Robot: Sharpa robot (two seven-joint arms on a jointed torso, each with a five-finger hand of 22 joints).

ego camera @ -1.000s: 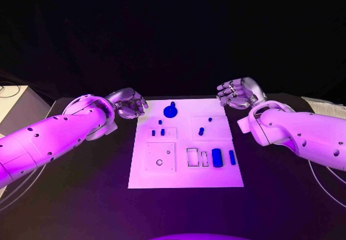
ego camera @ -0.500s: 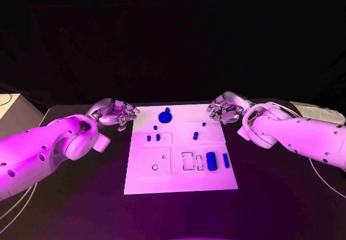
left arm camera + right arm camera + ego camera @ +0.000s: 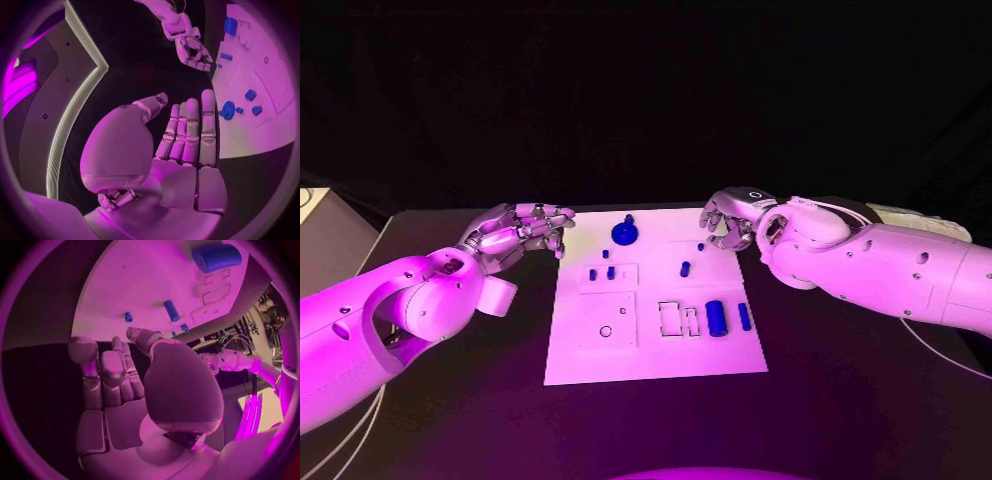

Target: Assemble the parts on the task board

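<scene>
We see task board (image 3: 589,350) flat mid-bench (image 3: 862,400), blue parts on it: round knob (image 3: 626,233) at far edge, big cylinder (image 3: 715,317) near right edge. Left hand (image 3: 516,232) just beside board's far left corner, fingers (image 3: 190,127) straight, apart, holding nothing. Right hand (image 3: 728,220) over far right corner, fingers (image 3: 112,372) curled in towards thumb, empty.

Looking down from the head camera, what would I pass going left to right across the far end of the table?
Left hand → round blue part on the white task board → right hand.
</scene>
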